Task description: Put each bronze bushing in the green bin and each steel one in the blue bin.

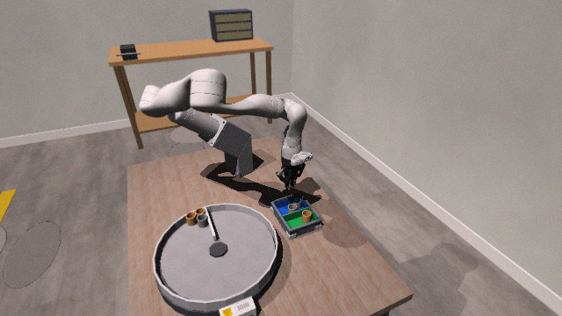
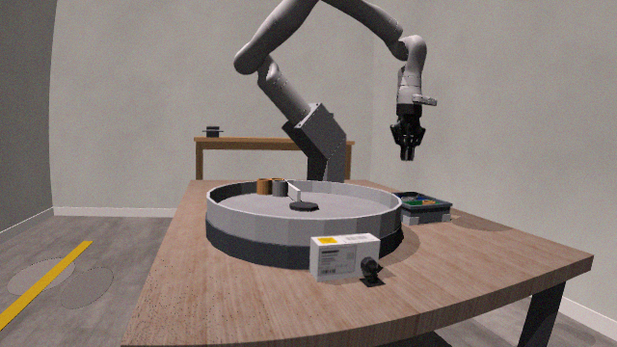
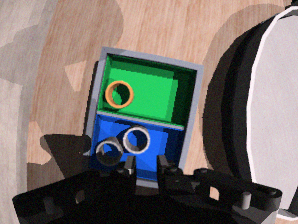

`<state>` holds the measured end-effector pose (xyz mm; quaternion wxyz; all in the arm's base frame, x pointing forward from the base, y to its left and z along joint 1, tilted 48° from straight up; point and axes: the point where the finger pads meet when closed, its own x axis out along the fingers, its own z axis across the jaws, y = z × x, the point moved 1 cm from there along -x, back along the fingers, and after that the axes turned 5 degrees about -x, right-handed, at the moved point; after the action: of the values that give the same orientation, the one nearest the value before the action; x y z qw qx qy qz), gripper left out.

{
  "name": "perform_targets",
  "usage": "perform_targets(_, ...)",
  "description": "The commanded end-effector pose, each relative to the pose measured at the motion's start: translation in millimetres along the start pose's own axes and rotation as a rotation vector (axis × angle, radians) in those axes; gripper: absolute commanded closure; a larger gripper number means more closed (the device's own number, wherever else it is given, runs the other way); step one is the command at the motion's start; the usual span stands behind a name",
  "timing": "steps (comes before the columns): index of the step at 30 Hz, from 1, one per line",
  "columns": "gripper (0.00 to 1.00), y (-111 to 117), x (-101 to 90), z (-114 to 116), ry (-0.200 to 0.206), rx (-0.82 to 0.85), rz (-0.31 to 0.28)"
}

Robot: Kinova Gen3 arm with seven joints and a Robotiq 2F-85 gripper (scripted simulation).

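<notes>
My gripper (image 1: 290, 189) (image 2: 407, 159) (image 3: 146, 166) hangs above the blue bin side, fingers slightly apart with nothing between them. The blue bin (image 1: 283, 207) (image 3: 156, 146) holds one steel bushing (image 1: 292, 207) (image 3: 136, 151) and, close beside it, a darker steel bushing (image 1: 298, 203). The green bin (image 1: 293, 223) (image 3: 155, 90) holds one bronze bushing (image 1: 306, 216) (image 3: 119, 106). On the turntable (image 1: 237, 272) (image 2: 304, 231) (image 3: 275, 100), a bronze bushing (image 1: 190, 219) (image 2: 263, 186), a second bronze bushing (image 1: 200, 211) and a steel bushing (image 1: 202, 220) (image 2: 280, 188) stand clustered near the rim.
A white bar (image 1: 212, 226) (image 2: 294, 191) crosses part of the turntable beside the cluster. A raised rim surrounds the turntable. A white box (image 1: 239, 308) (image 2: 343, 260) and a small black device (image 2: 370, 269) stand at its front. A wooden bench (image 1: 189, 53) is at the back.
</notes>
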<state>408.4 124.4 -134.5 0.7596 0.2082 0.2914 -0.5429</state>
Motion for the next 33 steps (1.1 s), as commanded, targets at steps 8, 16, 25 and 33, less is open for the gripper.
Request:
perform_targets(8,0.81,0.5,-1.0,-0.4,0.001,0.000,0.002)
perform_targets(16,0.81,0.5,-1.0,-0.4,0.001,0.000,0.002)
perform_targets(25,0.81,0.5,-1.0,-0.4,0.001,0.000,0.002)
perform_targets(33,0.82,-3.8,-0.6,9.2,0.001,-0.001,0.002)
